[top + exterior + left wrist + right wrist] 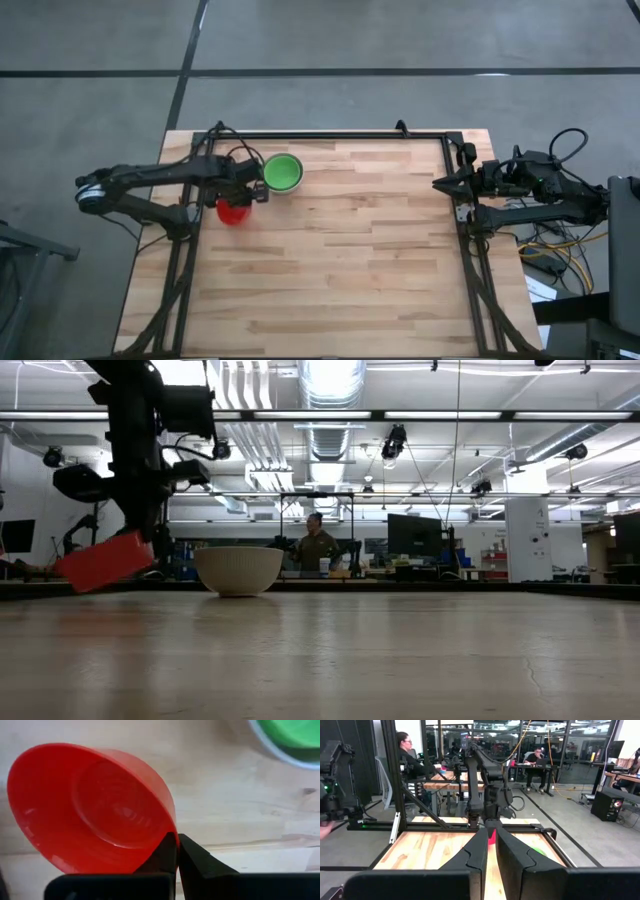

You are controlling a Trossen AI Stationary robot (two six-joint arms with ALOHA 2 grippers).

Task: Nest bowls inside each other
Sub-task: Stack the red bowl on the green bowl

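A red bowl (103, 561) hangs tilted above the table's far left part, and my left gripper (176, 840) is shut on its rim. In the high view the red bowl (232, 212) shows just under the left gripper (243, 197). Right beside it, toward the far edge, a pale white-grey bowl (238, 568) rests on its base on the table with a green bowl (283, 171) sitting inside it. My right gripper (438, 183) waits shut and level at the table's right edge, touching nothing. My left gripper pinches the red bowl's rim (173, 831) between its two fingers, one finger inside the wall and one outside. The fingers point steeply down from above. The bowl is lifted clear of the table and tilted, its far side hanging lower (70, 572).
A black frame rail (340, 135) runs along the table's far edge and down its sides (462, 250). Bare wood (340, 260) fills the middle and near part of the table. People sit at desks in the room beyond (317, 545).
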